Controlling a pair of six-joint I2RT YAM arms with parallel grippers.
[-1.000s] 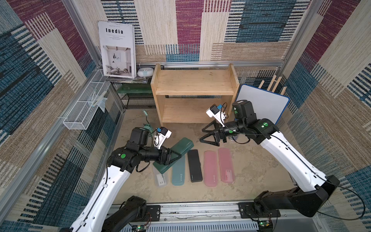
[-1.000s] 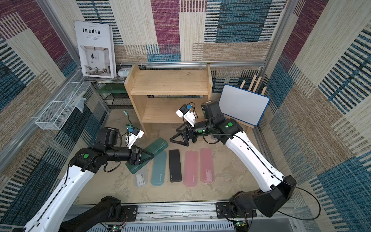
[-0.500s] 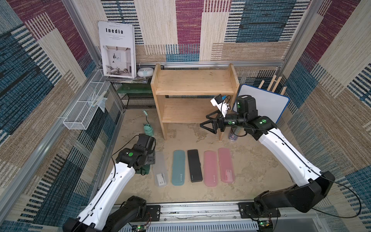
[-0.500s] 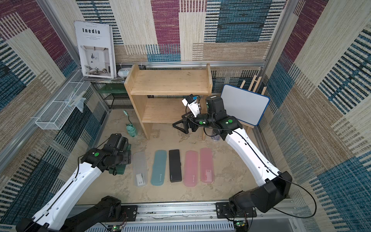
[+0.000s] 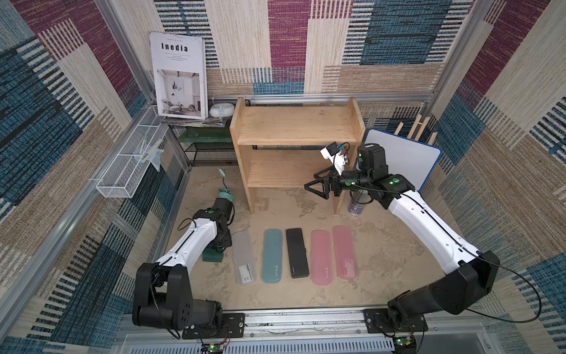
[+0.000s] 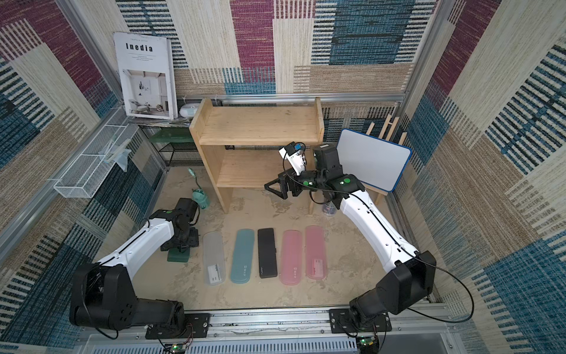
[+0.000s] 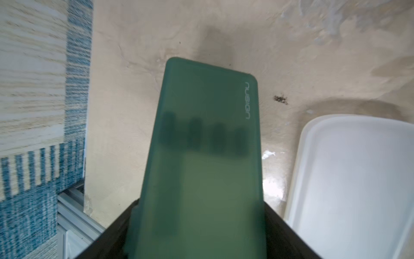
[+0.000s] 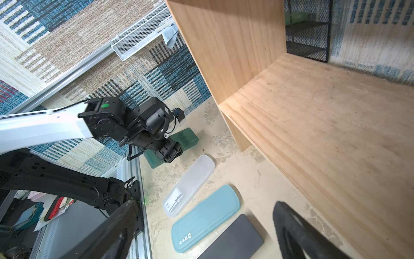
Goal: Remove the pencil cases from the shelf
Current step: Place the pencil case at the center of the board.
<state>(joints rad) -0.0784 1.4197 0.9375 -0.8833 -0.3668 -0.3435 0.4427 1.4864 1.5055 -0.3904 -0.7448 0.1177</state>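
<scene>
Shelf (image 5: 294, 122) bare, five pencil cases (image 5: 297, 253) lined up near the tabletop's (image 5: 382, 260) front edge — the green case (image 7: 201, 157), last, lies between the jaws of the left tool (image 8: 170, 154), grip unclear; right tool (image 5: 315, 187) gapes empty.

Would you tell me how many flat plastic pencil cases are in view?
6. Rowed on the floor: translucent white, light teal, black, and two pink cases; the dark green case sits beside the white one, under the left hand.

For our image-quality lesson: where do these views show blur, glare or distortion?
Left wrist view: the dark green plastic pencil case is soft close up; glare on the beige floor beside it. Right wrist view: black jaws blurred in foreground. Both top views: sharp, evenly lit.
</scene>
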